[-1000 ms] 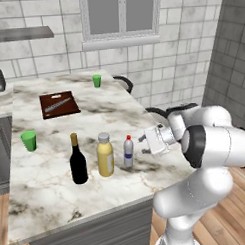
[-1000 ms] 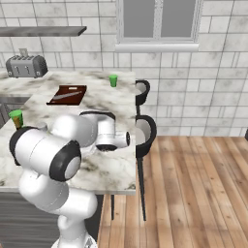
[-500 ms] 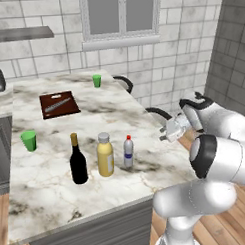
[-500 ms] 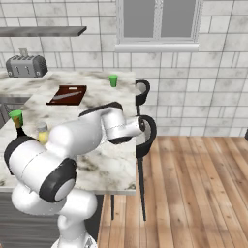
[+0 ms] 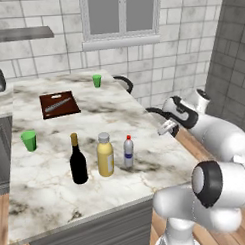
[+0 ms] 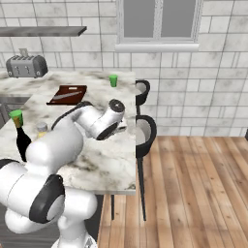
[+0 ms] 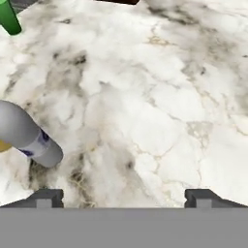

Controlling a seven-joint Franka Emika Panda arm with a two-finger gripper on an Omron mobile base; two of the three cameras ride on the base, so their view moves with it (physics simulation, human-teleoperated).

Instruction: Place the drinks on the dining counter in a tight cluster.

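On the dining counter (image 5: pixel 57 192), near its front half, we see the three drinks standing upright in a short row. We take the squat yellow bottle (image 5: pixel 105 155) as our landmark. The tall dark wine bottle (image 5: pixel 78 161) stands just to its left, close but apart, and the small clear bottle (image 5: pixel 128 151) with the red cap and blue label stands just to its right, also with a little gap. Beyond the yellow bottle, further back on the marble, lie a brown cutting board (image 5: pixel 59 104) and a green cup (image 5: pixel 96 81); another green cup (image 5: pixel 29 140) sits well to its left.

We judge the wine bottle to be glass, stiff, fairly heavy and top-heavy, so a hold low on the body would suit better than one on the narrow neck. The yellow bottle looks stable and wide; its smooth sides may slip. The small clear bottle looks light and easy to knock over, best taken around its middle.

Our gripper (image 5: pixel 168 127) hangs to the right of the yellow bottle, past the small clear bottle, near the counter's right edge. In the hand view its fingertips (image 7: pixel 46 197) stand spread to their widest over bare marble, holding and touching nothing
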